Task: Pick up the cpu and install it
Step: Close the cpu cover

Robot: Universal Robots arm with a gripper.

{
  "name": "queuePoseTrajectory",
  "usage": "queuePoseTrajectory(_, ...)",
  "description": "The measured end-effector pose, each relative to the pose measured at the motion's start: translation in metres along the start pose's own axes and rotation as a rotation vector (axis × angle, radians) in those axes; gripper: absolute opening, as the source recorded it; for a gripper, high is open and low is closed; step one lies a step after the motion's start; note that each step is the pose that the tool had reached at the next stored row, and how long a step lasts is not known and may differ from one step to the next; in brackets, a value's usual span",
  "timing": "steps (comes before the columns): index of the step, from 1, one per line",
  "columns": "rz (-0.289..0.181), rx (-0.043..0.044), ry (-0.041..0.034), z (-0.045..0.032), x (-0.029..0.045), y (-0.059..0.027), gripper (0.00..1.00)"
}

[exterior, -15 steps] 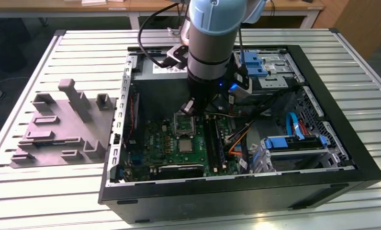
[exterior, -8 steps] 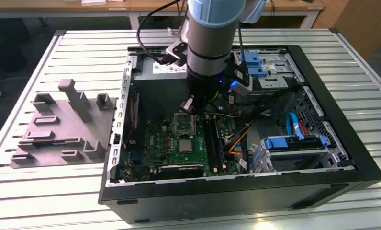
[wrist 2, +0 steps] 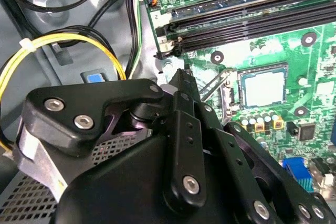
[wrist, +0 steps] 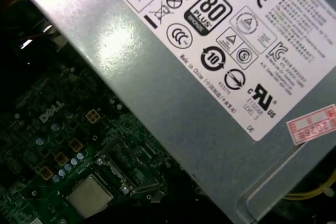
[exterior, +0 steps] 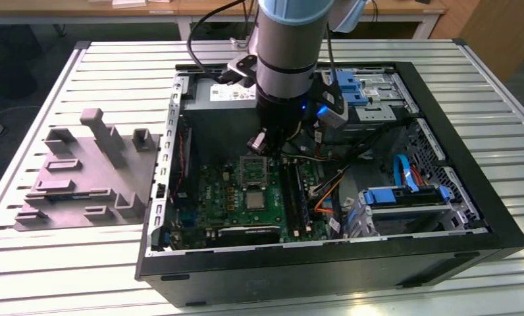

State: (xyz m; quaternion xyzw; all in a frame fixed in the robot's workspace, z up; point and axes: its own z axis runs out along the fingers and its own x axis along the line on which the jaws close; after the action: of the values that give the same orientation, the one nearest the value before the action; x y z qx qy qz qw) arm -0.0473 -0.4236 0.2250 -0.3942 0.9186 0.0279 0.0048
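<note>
The robot hand (wrist 2: 181, 85) hovers inside an open computer case (exterior: 472, 217); its grip cannot be told. The cpu (wrist 2: 264, 87) lies flat in the motherboard socket (wrist 2: 233, 95); press gently, squarely.

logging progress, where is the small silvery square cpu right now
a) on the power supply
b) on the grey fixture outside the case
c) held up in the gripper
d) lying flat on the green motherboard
d: the small silvery square cpu lies flat on the green motherboard, apart from the gripper.
</note>
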Motion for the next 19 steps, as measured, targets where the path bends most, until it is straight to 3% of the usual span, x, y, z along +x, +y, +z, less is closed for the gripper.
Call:
queuePoseTrajectory(8, -0.015, 0.0007, 0.0018, -0.0062, 0.0017, 0.0024, 0.11)
queuePoseTrajectory(19, -0.021, 0.0007, 0.0022, -0.0066, 0.0020, 0.0027, 0.11)
